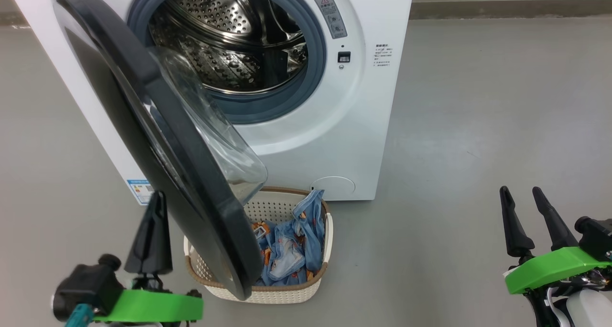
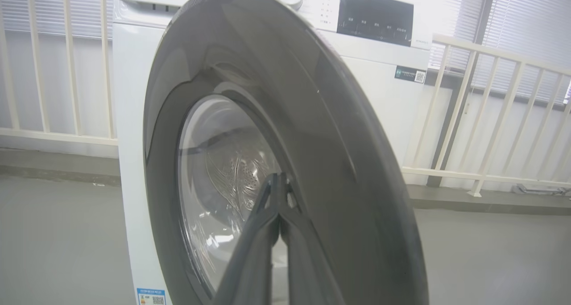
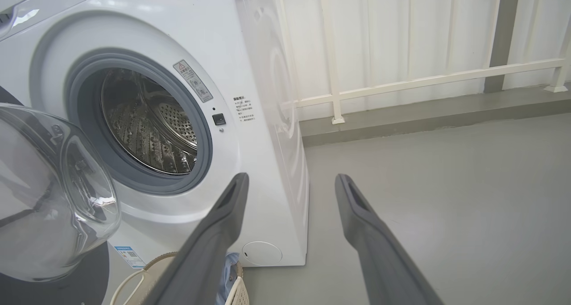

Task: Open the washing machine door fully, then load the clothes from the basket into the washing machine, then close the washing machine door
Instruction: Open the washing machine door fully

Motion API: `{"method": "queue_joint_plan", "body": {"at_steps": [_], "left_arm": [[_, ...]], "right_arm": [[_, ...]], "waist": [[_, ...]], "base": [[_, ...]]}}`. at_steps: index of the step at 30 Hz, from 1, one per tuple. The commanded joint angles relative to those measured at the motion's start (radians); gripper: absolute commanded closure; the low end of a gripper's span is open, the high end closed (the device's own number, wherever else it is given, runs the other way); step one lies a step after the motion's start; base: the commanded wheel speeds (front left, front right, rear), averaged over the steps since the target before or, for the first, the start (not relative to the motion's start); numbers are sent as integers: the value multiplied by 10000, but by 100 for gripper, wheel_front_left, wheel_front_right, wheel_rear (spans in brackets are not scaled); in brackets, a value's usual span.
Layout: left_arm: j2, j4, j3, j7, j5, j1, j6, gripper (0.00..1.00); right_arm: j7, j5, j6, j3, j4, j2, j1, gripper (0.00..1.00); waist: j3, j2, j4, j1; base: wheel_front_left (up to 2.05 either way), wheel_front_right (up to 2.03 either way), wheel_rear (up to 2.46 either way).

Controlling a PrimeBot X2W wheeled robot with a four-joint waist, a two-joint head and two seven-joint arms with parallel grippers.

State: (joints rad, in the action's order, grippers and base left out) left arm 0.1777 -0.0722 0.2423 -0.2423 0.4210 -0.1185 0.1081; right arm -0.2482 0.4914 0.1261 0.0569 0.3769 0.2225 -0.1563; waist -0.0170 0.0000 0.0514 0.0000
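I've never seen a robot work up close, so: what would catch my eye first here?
The big black washing machine door stands open, partly hiding the basket of blue bear-print clothes on the floor and baring the steel drum. The left gripper, shut, stands by the door's outer face; the right gripper hangs open at lower right.
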Motion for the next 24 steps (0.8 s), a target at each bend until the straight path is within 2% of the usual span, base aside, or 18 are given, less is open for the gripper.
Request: {"method": "queue_joint_plan", "body": {"at_steps": [1, 7, 14, 19, 24], "left_arm": [[189, 827, -438, -115, -75, -473, 84, 100], [237, 2296, -298, -58, -266, -624, 107, 100], [116, 3579, 435, 537, -470, -915, 14, 100], [-120, 3588, 1037, 951, -403, -1040, -125, 100], [-238, 2865, 1489, 1507, -85, -726, -243, 100]], "right_arm": [[-129, -104, 46, 146, -226, 141, -245, 0], [-130, -75, 46, 195, -195, 126, -248, 0], [-132, -39, 46, 323, -158, 58, -292, 0], [-133, -13, 46, 427, -145, 20, -396, 0], [-134, -1, 46, 517, -176, 37, -555, 0]], "waist": [[-14, 0, 17, 0], [-49, 0, 22, 0], [-83, 0, -98, 0], [-56, 0, -326, 0], [55, 0, -591, 0]], "base": [[0, 0, 0], [0, 0, 0], [0, 0, 0], [0, 0, 0], [0, 0, 0]]}}
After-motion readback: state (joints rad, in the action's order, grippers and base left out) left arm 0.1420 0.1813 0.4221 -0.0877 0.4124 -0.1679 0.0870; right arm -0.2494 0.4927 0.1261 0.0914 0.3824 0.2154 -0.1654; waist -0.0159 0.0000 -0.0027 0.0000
